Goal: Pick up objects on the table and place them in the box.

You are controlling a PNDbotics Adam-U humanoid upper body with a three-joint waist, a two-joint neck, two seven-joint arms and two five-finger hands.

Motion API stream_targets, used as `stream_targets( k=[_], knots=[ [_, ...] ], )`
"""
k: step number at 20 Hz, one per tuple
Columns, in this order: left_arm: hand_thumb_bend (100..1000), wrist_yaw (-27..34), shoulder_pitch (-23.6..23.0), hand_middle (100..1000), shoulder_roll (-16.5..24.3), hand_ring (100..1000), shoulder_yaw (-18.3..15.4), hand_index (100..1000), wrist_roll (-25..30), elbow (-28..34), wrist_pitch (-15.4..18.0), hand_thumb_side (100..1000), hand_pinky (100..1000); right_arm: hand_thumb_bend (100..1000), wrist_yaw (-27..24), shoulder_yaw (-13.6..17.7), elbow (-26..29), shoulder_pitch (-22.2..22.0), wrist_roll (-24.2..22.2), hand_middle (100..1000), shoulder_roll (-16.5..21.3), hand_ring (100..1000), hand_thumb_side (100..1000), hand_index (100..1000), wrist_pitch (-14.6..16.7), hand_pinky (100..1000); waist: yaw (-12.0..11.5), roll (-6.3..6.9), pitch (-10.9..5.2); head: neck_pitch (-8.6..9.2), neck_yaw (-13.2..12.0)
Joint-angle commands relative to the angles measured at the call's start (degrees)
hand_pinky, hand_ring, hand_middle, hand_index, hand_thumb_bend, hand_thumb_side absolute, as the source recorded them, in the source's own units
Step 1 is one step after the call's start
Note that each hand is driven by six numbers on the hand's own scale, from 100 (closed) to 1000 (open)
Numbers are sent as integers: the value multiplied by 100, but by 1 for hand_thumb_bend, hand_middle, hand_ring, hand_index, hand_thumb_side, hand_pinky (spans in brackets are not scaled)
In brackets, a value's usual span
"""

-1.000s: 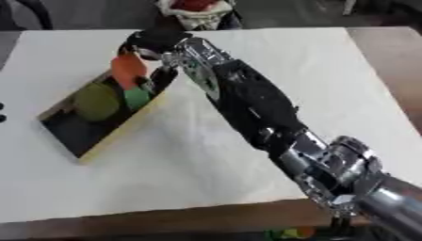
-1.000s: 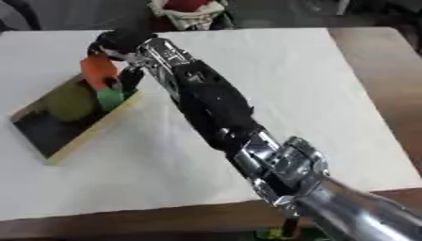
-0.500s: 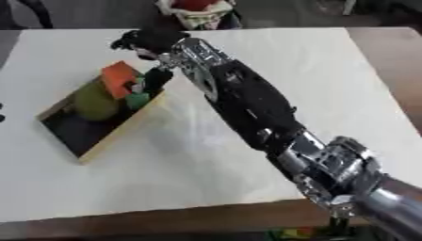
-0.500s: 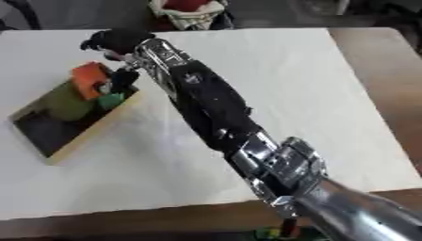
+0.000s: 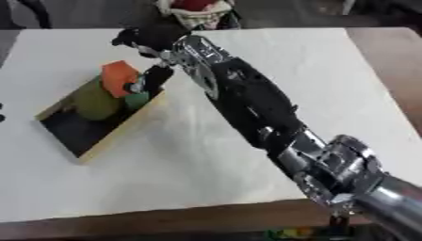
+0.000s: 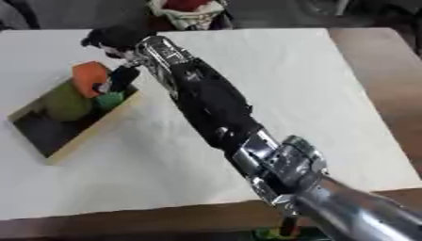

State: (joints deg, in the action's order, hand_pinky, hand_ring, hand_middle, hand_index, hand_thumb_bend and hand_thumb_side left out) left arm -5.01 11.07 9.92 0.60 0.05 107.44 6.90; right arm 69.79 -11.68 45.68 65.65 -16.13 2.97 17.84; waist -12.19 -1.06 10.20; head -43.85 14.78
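orange block (image 5: pixel 118 75) now inside box (image 5: pixel 115 139)

Even, fairly bright overhead light washes the pale worktop (image 5: pixel 272 61) with only faint soft shadows, while both views are soft and smeared, the silver joint near the worktop's near right corner most blurred, and the far background dim.
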Motion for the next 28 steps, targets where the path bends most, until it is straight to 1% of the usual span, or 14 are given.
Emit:
stream_targets(
  k=[1, 3, 4, 5, 7, 8, 10, 13, 15, 17, 19, 21, 22, 28],
  knots=[
    [100, 4, 35, 569, 60, 624, -34, 743, -28, 113, 0, 600, 591, 363, -192, 10, 338, 254, -17, 963, 294, 872, 531, 999, 45, 847, 41, 20, -101, -27, -54],
    [100, -10, 12, 569, 72, 624, -53, 743, -44, 106, -2, 601, 591, 327, -502, -11, 561, 312, -7, 930, 492, 861, 496, 988, 69, 836, 109, 16, -118, -27, -109],
    [100, -17, 0, 569, 76, 624, -66, 743, -55, 102, -4, 601, 591, 304, -706, -32, 693, 323, 13, 887, 600, 843, 452, 973, 79, 820, 150, 16, -126, -27, -145],
    [100, -26, -14, 569, 84, 624, -81, 743, -70, 98, -6, 601, 591, 293, -908, -70, 858, 318, 71, 875, 737, 838, 436, 971, 76, 815, 201, 17, -134, -27, -193],
    [100, -47, -39, 569, 99, 624, -113, 743, -101, 91, -6, 601, 591, 266, -1435, -172, 1181, 254, 129, 858, 1007, 830, 414, 967, 103, 807, 310, 20, -144, -27, -282],
    [100, -57, -51, 569, 106, 624, -131, 743, -119, 87, -8, 601, 591, 229, -1714, -200, 1362, 194, 161, 831, 1158, 812, 393, 962, 82, 788, 383, 24, -147, -27, -334],
    [100, -76, -71, 569, 117, 624, -159, 743, -150, 79, -10, 602, 591, 174, -2287, -239, 1743, 41, 254, 796, 1449, 787, 359, 953, -55, 762, 504, 28, -153, -27, -414],
    [100, -104, -95, 570, 129, 625, -196, 743, -191, 66, -16, 603, 591, 104, -3226, -238, 2471, -343, 496, 759, 1948, 760, 297, 936, -380, 737, 701, 28, -159, -27, -549],
    [100, -117, -101, 570, 133, 626, -211, 743, -209, 58, -18, 604, 591, 100, -3733, -199, 2925, -619, 608, 738, 2209, 743, 276, 915, -612, 721, 783, 29, -154, -27, -606],
    [100, -128, -102, 570, 134, 626, -230, 743, -228, 48, -21, 605, 591, 100, -4237, -72, 3340, -968, 761, 704, 2405, 717, 296, 887, -816, 698, 838, 27, -142, -27, -645],
    [100, -138, -100, 570, 132, 627, -244, 743, -246, 40, -23, 606, 591, 100, -4642, 56, 3641, -1275, 920, 686, 2521, 703, 313, 866, -1050, 684, 867, 25, -127, -27, -678],
    [100, -148, -93, 571, 125, 627, -260, 742, -262, 36, -24, 607, 591, 100, -5033, 256, 4036, -1725, 1183, 672, 2576, 692, 320, 845, -1162, 674, 893, 30, -98, -27, -744],
    [100, -152, -92, 571, 124, 627, -262, 742, -267, 35, -24, 607, 591, 100, -5165, 308, 4170, -1860, 1262, 669, 2599, 689, 323, 843, -1211, 672, 897, 31, -91, -27, -763],
    [100, -185, -96, 573, 101, 631, -305, 741, -319, 0, -38, 613, 590, 100, -5951, 835, 4908, -2928, 1904, 633, 2497, 661, 356, 829, -1317, 650, 987, 41, -29, -27, -1020]
  ],
)
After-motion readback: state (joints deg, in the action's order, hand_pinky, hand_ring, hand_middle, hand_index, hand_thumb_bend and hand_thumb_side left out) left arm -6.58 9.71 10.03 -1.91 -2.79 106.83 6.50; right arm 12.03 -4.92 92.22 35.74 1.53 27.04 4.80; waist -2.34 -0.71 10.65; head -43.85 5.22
